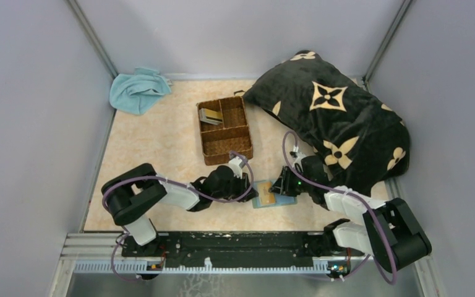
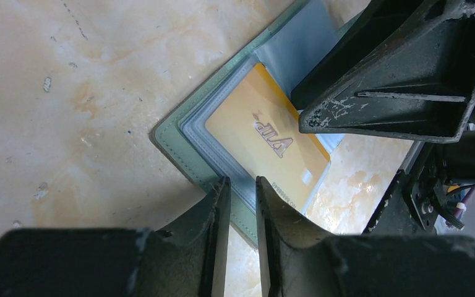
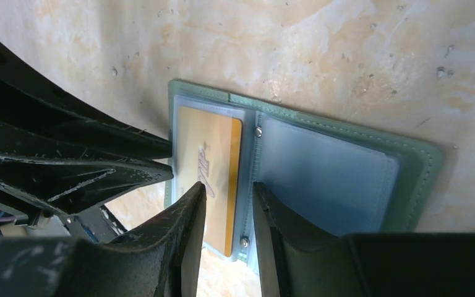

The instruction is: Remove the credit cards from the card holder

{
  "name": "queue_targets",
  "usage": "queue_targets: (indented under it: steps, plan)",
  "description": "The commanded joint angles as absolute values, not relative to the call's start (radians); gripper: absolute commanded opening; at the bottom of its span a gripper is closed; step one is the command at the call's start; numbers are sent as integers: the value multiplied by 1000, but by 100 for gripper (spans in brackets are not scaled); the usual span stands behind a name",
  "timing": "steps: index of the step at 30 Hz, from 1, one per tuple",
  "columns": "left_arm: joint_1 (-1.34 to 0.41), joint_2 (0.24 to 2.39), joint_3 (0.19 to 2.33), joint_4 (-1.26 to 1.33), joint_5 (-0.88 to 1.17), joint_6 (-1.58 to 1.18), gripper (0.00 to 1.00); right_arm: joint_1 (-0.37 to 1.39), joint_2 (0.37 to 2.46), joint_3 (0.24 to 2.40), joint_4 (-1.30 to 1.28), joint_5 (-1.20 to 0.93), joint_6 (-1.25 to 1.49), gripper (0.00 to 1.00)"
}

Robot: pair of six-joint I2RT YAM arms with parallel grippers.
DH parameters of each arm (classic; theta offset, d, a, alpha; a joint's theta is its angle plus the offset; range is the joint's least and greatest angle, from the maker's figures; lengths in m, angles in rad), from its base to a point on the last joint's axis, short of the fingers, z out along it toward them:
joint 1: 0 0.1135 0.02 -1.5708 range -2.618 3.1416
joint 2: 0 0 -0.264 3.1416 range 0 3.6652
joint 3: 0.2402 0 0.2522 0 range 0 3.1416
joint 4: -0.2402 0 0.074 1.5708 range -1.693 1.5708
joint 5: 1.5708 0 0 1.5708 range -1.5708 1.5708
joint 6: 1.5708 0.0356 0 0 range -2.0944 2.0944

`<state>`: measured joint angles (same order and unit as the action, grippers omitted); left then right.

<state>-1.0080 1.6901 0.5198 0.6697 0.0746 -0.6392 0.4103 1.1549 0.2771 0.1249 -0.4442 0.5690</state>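
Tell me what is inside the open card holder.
One gold card marked VIP sits in a clear sleeve of the card holder; the other pocket looks empty. Any cards beneath the first are hidden.

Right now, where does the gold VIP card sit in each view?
Top external: gold VIP card low centre, below the wicker basket.
Left wrist: card mid-frame, lying diagonally.
Right wrist: card left of centre, upright.
Shared landmark: the open grey-green card holder around it.

Overhead; wrists close over card holder [image 2: 173, 139]
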Motion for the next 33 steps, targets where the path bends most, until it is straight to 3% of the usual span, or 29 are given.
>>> queue_targets:
  steps: [1,13,33]
  plan:
    - [-1014,1732,516,566,75,-623,29,414,1175,251,226,-485,585,34]
    - [-1014,1753,503,605,83,-644,27,414,1169,229,349,-600,675,33]
    - [-1014,1794,512,625,101,-644,26,414,1112,250,346,-634,724,31]
